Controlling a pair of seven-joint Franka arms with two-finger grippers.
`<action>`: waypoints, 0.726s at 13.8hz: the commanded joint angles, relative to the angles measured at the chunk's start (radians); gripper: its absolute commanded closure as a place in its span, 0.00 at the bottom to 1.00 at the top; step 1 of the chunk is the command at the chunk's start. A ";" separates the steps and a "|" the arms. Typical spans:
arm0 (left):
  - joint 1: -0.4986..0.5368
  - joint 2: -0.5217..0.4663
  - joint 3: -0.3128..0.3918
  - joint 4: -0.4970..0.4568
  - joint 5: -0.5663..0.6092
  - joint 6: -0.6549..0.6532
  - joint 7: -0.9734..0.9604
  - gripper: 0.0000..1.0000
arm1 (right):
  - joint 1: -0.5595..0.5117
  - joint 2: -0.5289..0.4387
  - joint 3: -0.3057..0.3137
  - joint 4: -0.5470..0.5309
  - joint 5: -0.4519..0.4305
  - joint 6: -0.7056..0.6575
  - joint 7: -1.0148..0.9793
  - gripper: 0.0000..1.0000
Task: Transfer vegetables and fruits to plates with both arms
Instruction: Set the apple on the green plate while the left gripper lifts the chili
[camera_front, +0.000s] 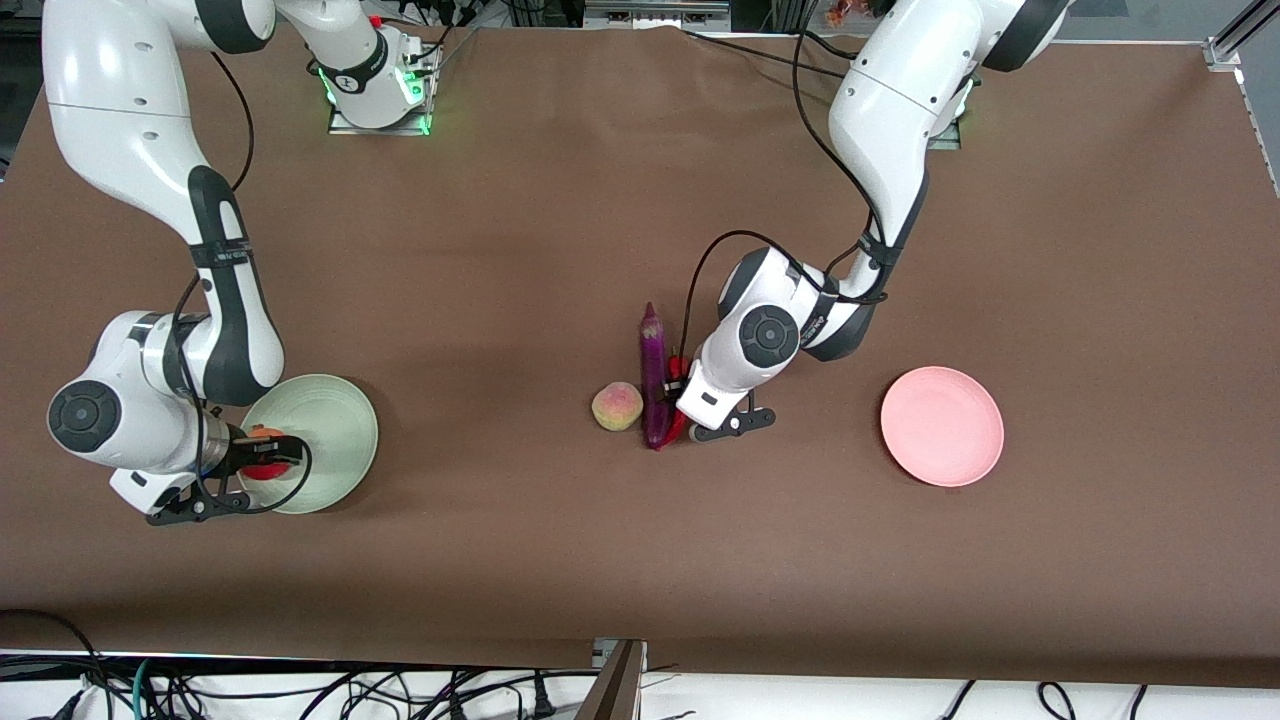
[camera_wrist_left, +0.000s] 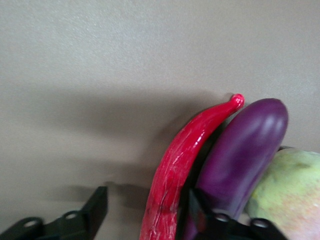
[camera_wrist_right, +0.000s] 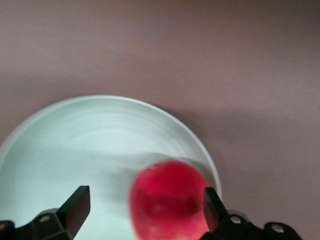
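Note:
My left gripper (camera_front: 683, 408) is down at the table, open, with its fingers astride the red chili pepper (camera_front: 671, 433). In the left wrist view (camera_wrist_left: 148, 210) one finger (camera_wrist_left: 198, 209) stands between the chili (camera_wrist_left: 184, 156) and the purple eggplant (camera_wrist_left: 246, 149). The eggplant (camera_front: 653, 368) lies beside the peach (camera_front: 617, 406), which also shows in the left wrist view (camera_wrist_left: 292, 192). My right gripper (camera_front: 262, 455) is open low over the mint green plate (camera_front: 335, 418). The round red fruit (camera_wrist_right: 167, 200) sits between its fingers, over the plate (camera_wrist_right: 75, 140) near the rim. The pink plate (camera_front: 942, 425) is bare.
The brown table cover (camera_front: 520, 230) spreads wide round both plates. The arm bases stand along the table edge farthest from the front camera. Cables hang below the edge nearest it.

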 joint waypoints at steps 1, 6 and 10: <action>-0.015 0.024 0.008 0.015 -0.020 0.018 0.009 0.39 | 0.003 -0.023 0.043 0.039 0.070 -0.070 0.014 0.00; -0.015 0.031 0.008 0.017 -0.020 0.018 0.020 0.61 | 0.098 -0.024 0.110 0.039 0.091 -0.063 0.216 0.00; 0.004 0.019 0.010 0.018 -0.012 0.006 0.023 1.00 | 0.213 -0.023 0.112 0.039 0.093 -0.057 0.454 0.00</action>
